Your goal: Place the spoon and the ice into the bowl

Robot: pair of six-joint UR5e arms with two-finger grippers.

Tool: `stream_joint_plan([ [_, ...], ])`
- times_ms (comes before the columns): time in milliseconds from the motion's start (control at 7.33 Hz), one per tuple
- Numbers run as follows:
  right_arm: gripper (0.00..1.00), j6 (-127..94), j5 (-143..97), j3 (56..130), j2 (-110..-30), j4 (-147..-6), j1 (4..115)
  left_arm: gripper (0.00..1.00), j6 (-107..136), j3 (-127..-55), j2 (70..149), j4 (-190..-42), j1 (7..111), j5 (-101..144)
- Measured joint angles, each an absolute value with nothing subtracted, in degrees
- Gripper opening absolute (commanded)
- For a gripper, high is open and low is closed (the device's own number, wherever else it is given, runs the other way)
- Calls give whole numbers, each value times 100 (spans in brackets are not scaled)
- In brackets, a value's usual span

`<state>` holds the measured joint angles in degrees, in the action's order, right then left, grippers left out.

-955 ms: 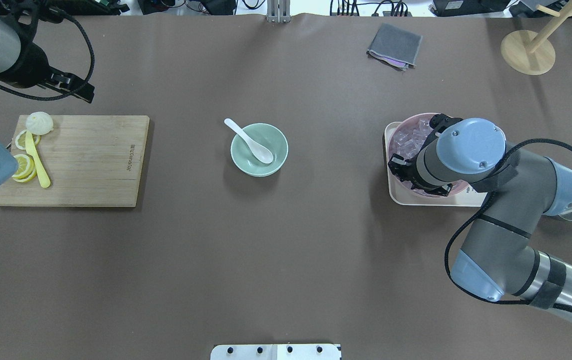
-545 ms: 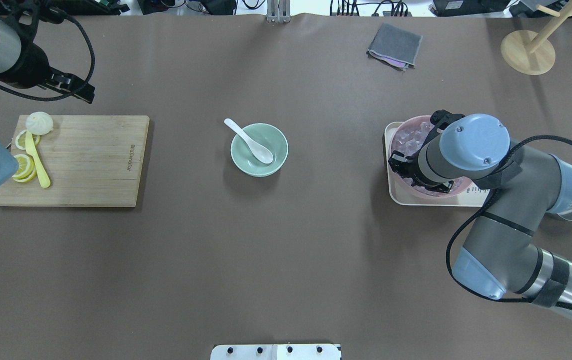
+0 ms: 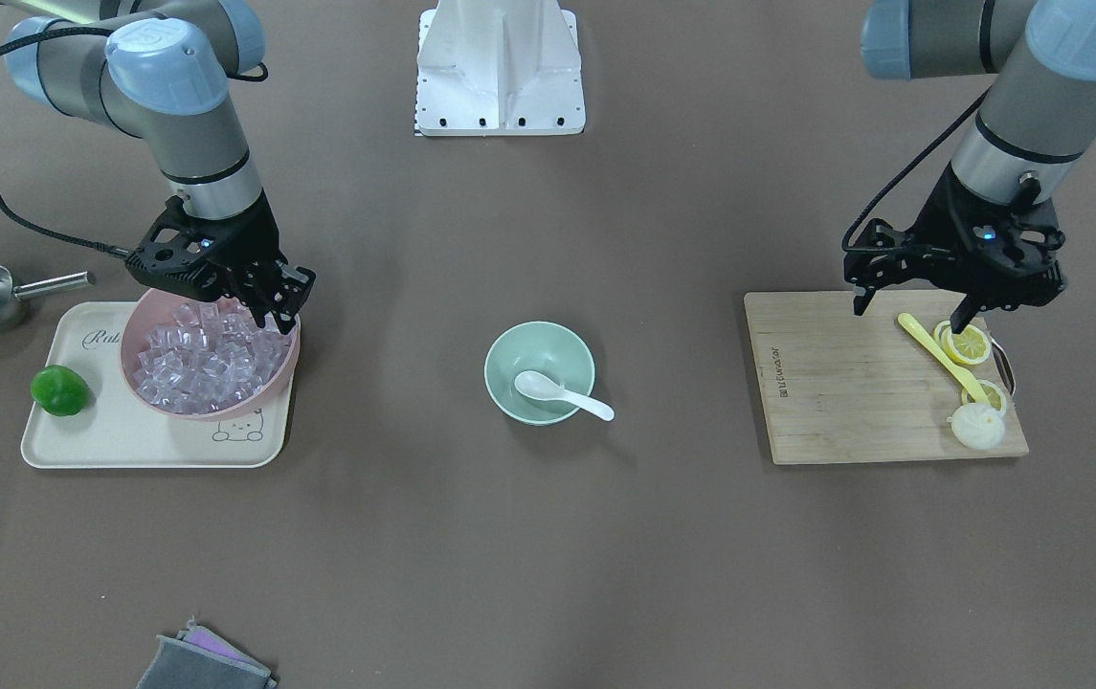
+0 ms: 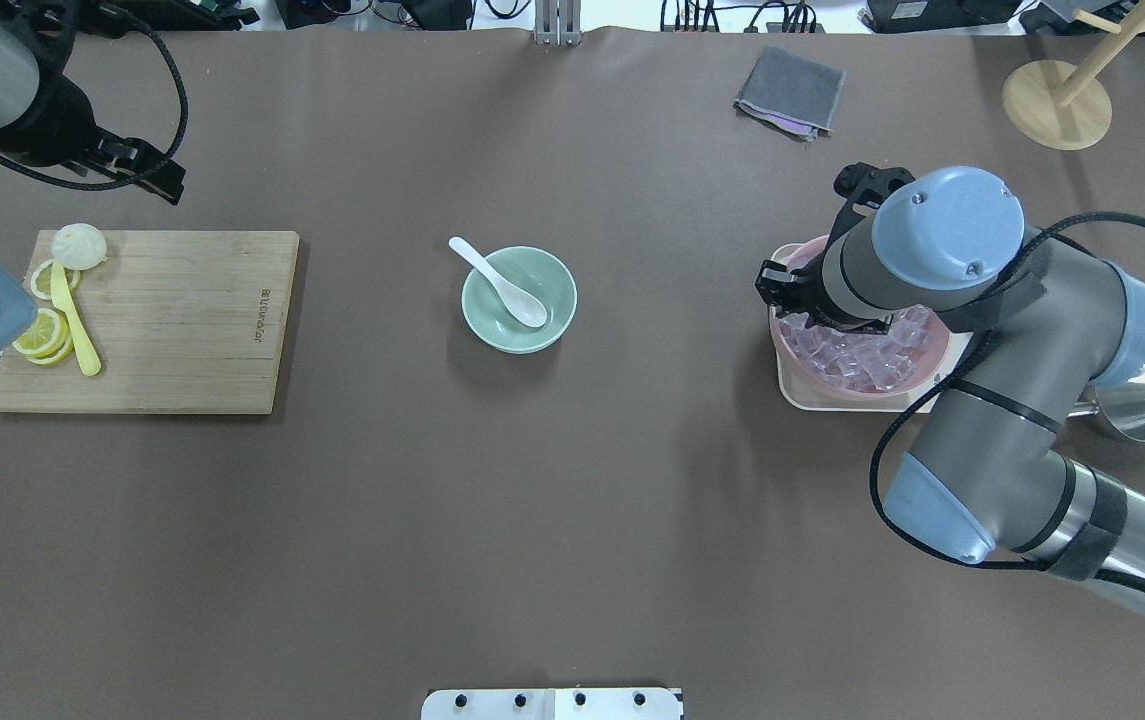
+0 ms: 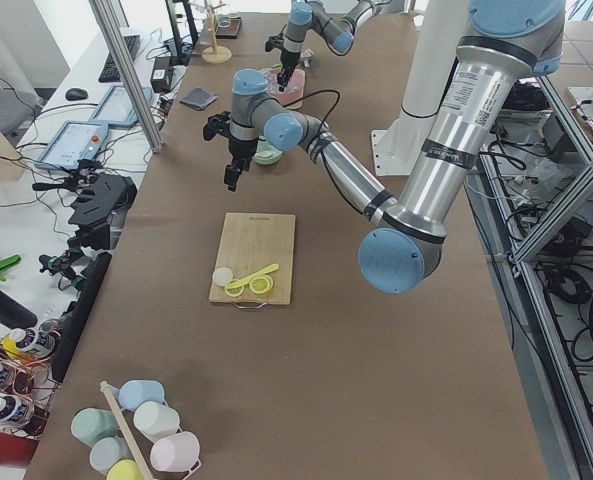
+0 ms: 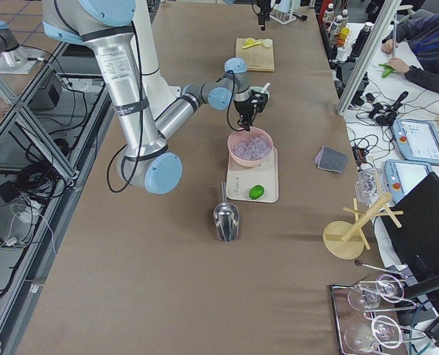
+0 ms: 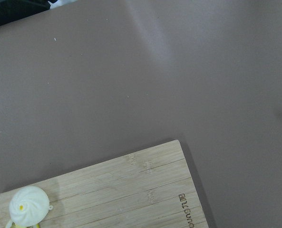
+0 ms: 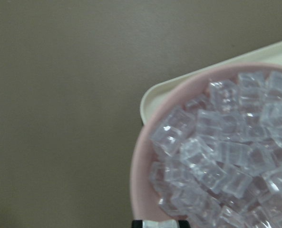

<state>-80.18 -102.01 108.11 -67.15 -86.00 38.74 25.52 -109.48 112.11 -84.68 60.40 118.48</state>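
At three o'clock from the bowl [image 4: 554, 283] overhead, above pink bowl [image 3: 285, 377] rim: right gripper [image 3: 281, 314], grip impossible to tell; left gripper [image 3: 911, 306] spread wide; spoon [image 4: 504, 286] in bowl.

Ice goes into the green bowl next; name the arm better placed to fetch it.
Right. The right gripper hangs over the pink bowl's rim, next to the ice cubes. The left gripper hovers by the cutting board at the table's other end, far from any ice.

The right arm [image 4: 1002, 420] and left arm [image 3: 1021, 110] are silver-grey tubes with pale blue, screw-studded joint caps. Black cables [image 4: 1122, 214] loop down to black wrist hardware.
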Motion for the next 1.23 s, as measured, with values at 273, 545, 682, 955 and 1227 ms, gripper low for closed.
stream_joint_plan([
  [273,0,-7209,-9955,10812,-6162,-8760,3819,99,1318,-10678,11191,-7992,6864,12569],
  [545,0,-6913,-9516,10651,-5649,-8780,3549,99,411,-10260,10705,-7905,7512,13174],
  [682,0,-6882,-9204,10481,-5369,-8780,3339,99,193,-10082,10368,-7907,7664,13262],
  [955,0,-6924,-8753,9890,-4726,-8771,3002,99,70,-9705,10014,-7910,8126,13305],
  [1227,0,-6964,-8420,9169,-4161,-8739,2744,99,-432,-9585,9759,-7885,8576,13314],
])
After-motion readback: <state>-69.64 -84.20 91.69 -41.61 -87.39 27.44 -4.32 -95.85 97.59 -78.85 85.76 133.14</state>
